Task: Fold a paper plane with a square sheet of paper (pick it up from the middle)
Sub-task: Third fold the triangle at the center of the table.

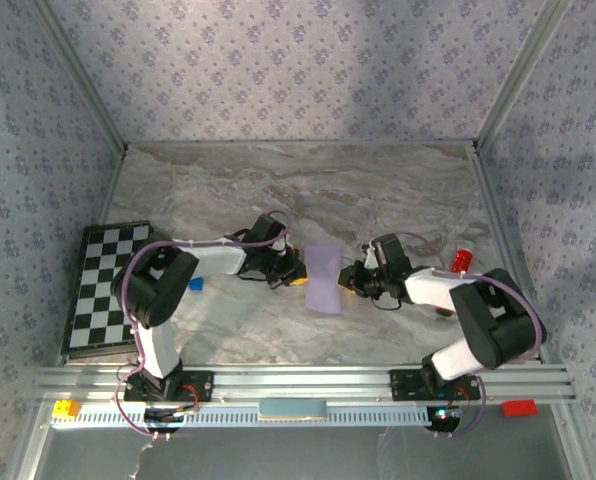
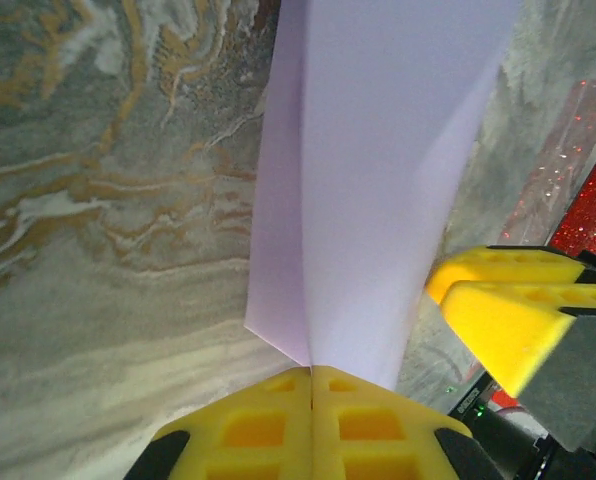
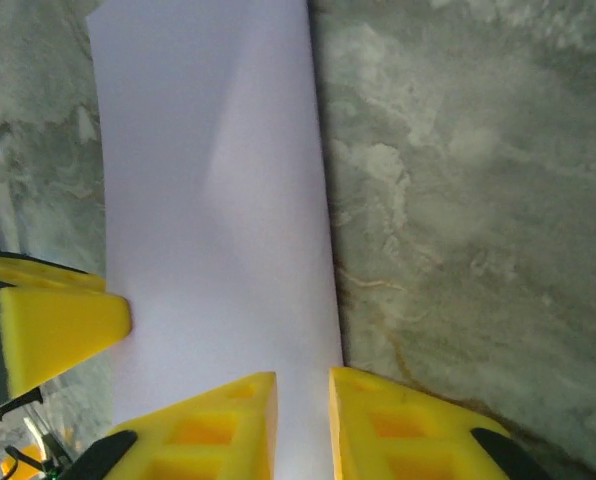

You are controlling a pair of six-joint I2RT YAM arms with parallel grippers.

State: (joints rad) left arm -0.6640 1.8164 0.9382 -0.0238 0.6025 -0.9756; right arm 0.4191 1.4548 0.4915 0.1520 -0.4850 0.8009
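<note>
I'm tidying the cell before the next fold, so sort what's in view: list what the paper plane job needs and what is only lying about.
Job in hand:
- pale lilac sheet of paper, creased
- left gripper, shut on its edge
- right gripper, jaws apart around the sheet

Lying about:
- black-and-white chequered board
- tiny blue cube
- small red object beside the right arm

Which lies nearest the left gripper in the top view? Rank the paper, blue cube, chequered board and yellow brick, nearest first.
1. paper: pinched in the shut jaws of the left gripper, just to its right.
2. blue cube: off to its left.
3. chequered board: farther left, at the side edge.
4. yellow brick: near-left corner, farthest.
</note>
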